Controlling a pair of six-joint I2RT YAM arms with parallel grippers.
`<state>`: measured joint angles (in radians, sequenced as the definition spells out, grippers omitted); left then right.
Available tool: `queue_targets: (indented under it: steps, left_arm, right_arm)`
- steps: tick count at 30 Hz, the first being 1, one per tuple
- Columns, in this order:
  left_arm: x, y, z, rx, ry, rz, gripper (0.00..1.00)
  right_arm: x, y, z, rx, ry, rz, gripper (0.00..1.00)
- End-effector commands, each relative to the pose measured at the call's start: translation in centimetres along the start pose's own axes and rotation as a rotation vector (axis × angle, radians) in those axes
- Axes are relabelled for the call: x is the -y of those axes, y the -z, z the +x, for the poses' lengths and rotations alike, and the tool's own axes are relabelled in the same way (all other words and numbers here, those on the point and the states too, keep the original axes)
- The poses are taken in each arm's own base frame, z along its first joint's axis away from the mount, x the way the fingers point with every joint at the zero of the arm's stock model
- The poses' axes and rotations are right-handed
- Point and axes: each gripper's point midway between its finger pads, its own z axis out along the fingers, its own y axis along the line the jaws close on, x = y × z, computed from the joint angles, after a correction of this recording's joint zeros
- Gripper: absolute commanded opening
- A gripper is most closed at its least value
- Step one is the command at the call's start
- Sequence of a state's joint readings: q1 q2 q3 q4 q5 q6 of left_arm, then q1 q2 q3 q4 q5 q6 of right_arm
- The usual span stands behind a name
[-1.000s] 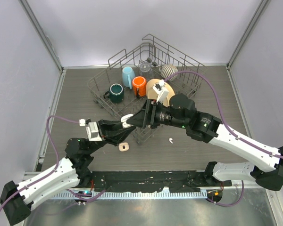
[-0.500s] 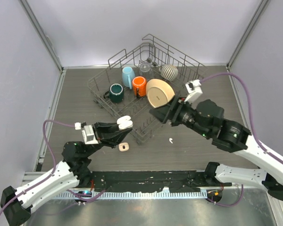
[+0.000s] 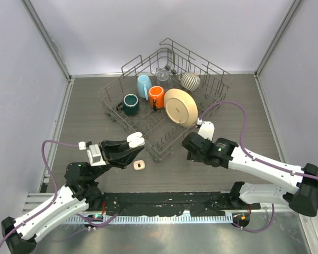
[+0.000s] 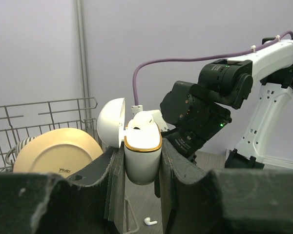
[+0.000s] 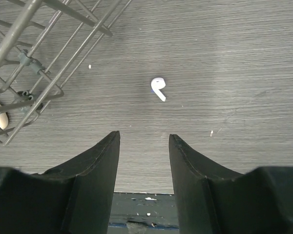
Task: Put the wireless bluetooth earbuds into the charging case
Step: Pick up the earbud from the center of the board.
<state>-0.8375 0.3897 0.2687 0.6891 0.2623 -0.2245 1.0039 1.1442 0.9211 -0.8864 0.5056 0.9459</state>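
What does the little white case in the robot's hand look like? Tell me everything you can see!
The charging case is a small, glossy white, rounded box that looks like plastic, with a gold-coloured band round its mouth. Its lid is flipped open to one side, and a white earbud sits inside. It stands upright in the air, pinched on both sides by the dark fingers of the left gripper. Nothing else touches it.

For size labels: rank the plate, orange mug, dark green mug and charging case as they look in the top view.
1. plate
2. orange mug and dark green mug: alike
3. charging case: smallest, even held up nearer the camera
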Motion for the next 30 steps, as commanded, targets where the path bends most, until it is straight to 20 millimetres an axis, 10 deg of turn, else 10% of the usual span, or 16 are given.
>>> queue_targets:
  steps: [1,12,30]
  left_arm:
    - [-0.2,-0.2,-1.7,0.041,-0.032,-0.012,0.0]
    - [-0.1,-0.7,-1.7,0.03,-0.037,-0.003,0.0]
    - [-0.1,-0.8,-2.0,0.033,-0.03,-0.001,0.0]
  right_arm:
    - [0.6,0.7,-1.5,0.099,-0.056,-0.044,0.5]
    - [2.3,-3.3,1.0,0.019,-0.014,0.012,0.63]
    - [2.0,-6.4,0.7,-0.01,0.06,-0.021,0.48]
